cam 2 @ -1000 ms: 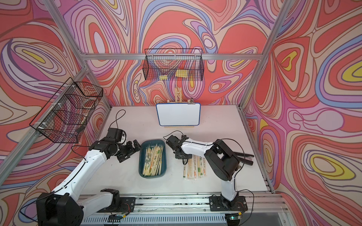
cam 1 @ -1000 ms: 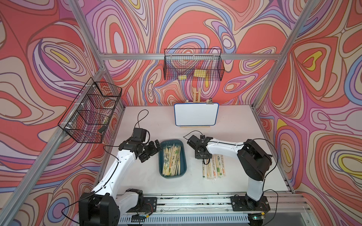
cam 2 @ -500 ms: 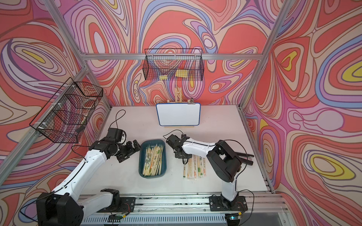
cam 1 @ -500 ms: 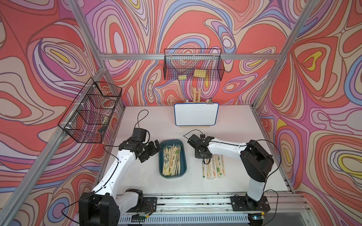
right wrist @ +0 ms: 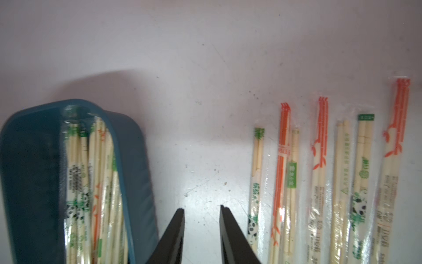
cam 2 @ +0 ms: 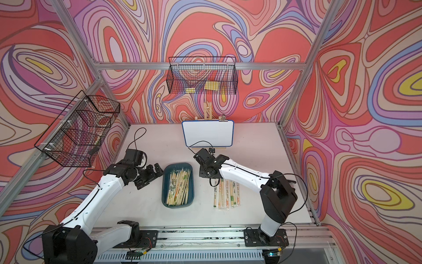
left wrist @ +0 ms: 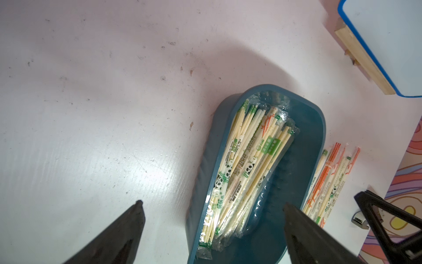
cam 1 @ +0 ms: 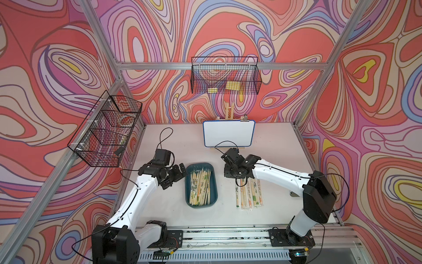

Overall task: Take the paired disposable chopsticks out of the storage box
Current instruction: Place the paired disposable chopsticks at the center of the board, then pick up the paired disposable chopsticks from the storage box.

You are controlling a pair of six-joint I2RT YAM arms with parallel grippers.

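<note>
The storage box (cam 1: 213, 182) sits mid-table between two arms. The paired disposable chopsticks (cam 1: 199, 188) are heaped inside it, and a row of sleeved pairs (cam 1: 249, 194) lies just beside it. The wrist and top views reveal the hands. The left gripper (left wrist: 212, 204) is spread wide and empty beside the box. The right gripper (right wrist: 202, 208) is parted narrowly, holding nothing, above the bare table (right wrist: 201, 137) between box and row.

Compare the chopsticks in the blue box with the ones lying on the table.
The box holds a pile of crossing chopsticks; the table bears a row, flat and roughly side by side. The pile looks larger than the row. Both are pale pairs in clear sleeves with green or orange print, pointing roughly the same way.
</note>
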